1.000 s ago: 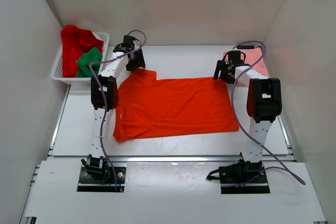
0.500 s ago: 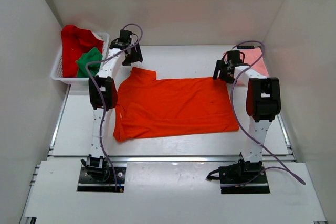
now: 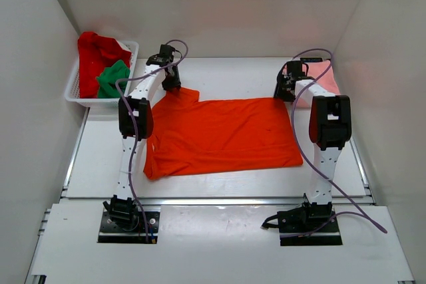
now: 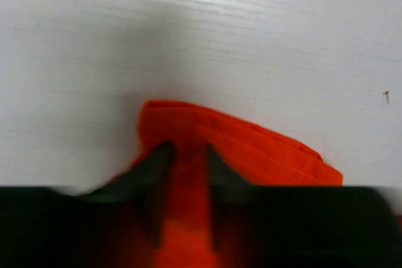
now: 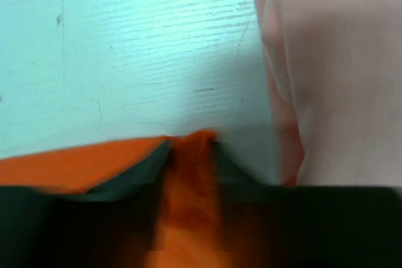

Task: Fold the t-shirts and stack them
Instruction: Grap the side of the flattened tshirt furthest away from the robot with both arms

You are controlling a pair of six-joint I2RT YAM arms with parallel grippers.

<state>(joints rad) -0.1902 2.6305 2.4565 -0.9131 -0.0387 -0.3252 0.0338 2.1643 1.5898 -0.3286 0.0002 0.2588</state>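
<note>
A bright orange t-shirt lies spread flat across the middle of the table. My left gripper is shut on the orange t-shirt's far left sleeve, with cloth bunched between the fingers. My right gripper is shut on its far right corner, pinched up into a ridge. A pale salmon pink t-shirt lies folded at the far right, and it fills the right side of the right wrist view. Red and green t-shirts sit crumpled in the basket.
A white slotted plastic basket stands at the far left against the wall. White enclosure walls rise on three sides. Purple cables loop off both arms. The table's near edge runs in front of the orange shirt.
Both grippers came down onto the orange shirt's far edge and closed on the cloth; a moment ago they hung open above it. The shirt itself lies where it was.
</note>
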